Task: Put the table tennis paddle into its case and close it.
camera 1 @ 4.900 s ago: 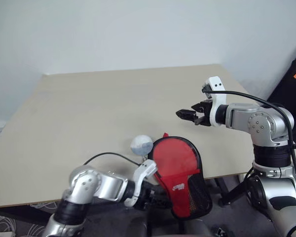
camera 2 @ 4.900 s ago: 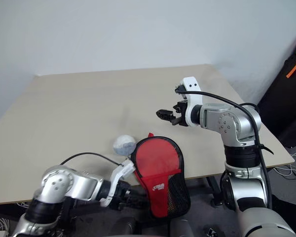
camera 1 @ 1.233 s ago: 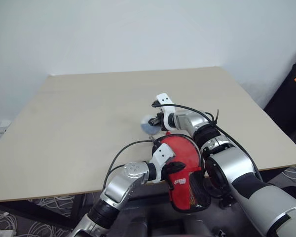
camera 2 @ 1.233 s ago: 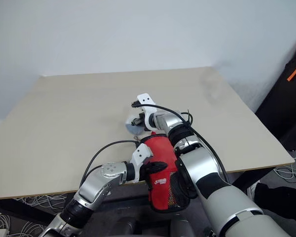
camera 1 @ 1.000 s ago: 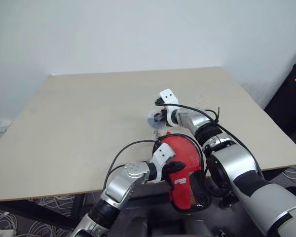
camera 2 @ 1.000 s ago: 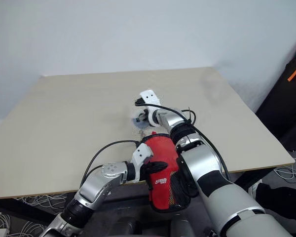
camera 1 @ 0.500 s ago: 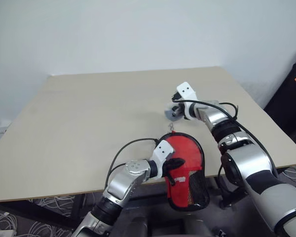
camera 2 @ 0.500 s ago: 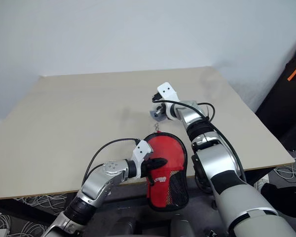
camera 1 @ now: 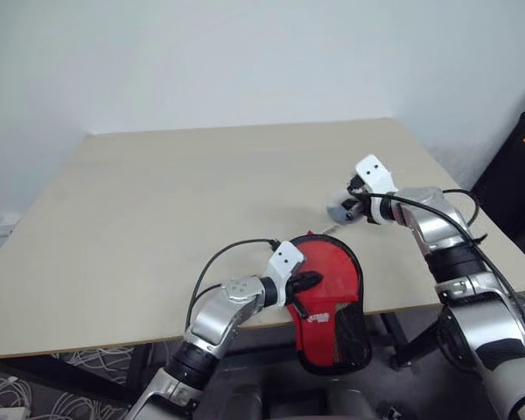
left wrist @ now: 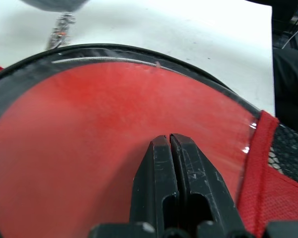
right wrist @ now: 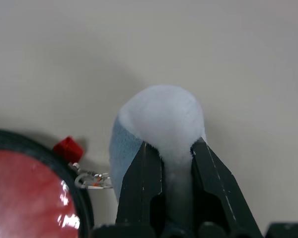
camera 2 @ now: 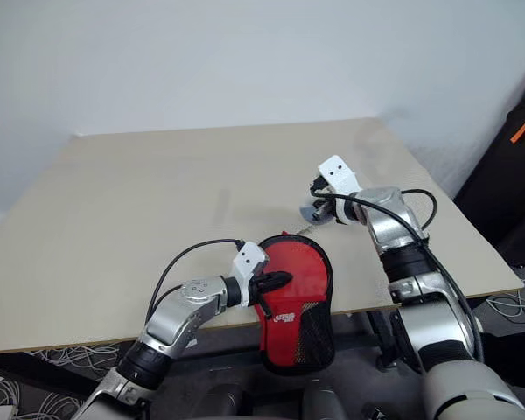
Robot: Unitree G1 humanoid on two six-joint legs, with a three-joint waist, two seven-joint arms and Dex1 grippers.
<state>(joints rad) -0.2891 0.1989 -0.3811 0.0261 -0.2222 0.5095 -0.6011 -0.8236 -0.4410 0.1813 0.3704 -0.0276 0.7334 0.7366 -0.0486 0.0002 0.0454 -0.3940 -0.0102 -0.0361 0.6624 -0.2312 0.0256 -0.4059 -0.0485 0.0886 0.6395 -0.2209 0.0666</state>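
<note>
1. Case (camera 1: 331, 293): rounded pouch with a black fabric rim, a clear glossy face over red and black mesh at the lower part. It overhangs the near edge of the matte beige tabletop (camera 1: 157, 201).
2. A small white logo sits on the red; its lettering is unreadable.
3. Left gripper (left wrist: 169, 144): jaws pressed together against the clear face.
4. Right gripper (right wrist: 171, 148): jaws pinching a fuzzy whitish ball (right wrist: 161, 116) just beyond the case, a small metal chain (right wrist: 92, 179) linking the two.

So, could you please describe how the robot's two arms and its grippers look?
Both arms are built of rounded silver-grey metal segments with black joint rings. A thin black cable runs along each forearm. Each wrist carries a white plastic bracket. The left gripper and the right gripper each have two tapered black fingers, scuffed in places.
</note>
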